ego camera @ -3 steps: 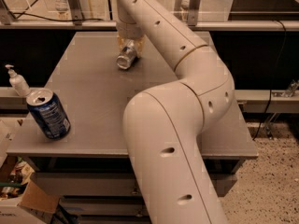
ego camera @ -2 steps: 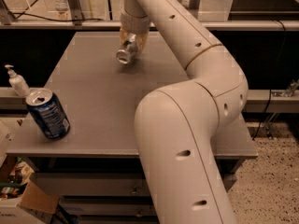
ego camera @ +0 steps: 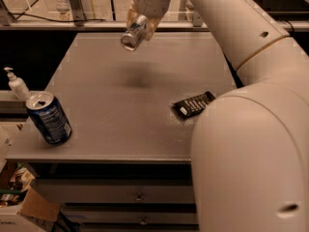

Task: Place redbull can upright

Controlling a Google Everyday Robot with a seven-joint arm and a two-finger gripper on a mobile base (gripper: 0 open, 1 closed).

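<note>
Nearest to you, the robot arm's [ego camera: 246, 163] broad cream link fills the lower right of the view and hides that corner of the grey table [ego camera: 120, 129], far below the gripper. Under the table's front edge you see drawer fronts [ego camera: 140, 197], and at the lower left corner a cardboard box [ego camera: 29, 209] sits on the floor. On the table's near left corner, well apart from the gripper and down to its left in the view, a wide dark-blue soda can [ego camera: 48, 118] with white print stands leaning a little, its opened silver top showing. Below the gripper and to its right, a black packet [ego camera: 194, 104] lies flat on the tabletop, next to the arm's big link. Off the table's left edge, a white pump bottle [ego camera: 17, 84] stands on a lower ledge, far to the gripper's left. Straight beneath the gripper you can see a soft dark shadow [ego camera: 137, 76] on the bare surface. The gripper [ego camera: 138, 24] is up over the far half of the table, and its fingers are clamped on the redbull can [ego camera: 130, 38], which hangs clear of the tabletop, tilted, with one round silver end pointing down toward you. Behind the gripper a metal rail [ego camera: 72, 24] runs along the table's far side
</note>
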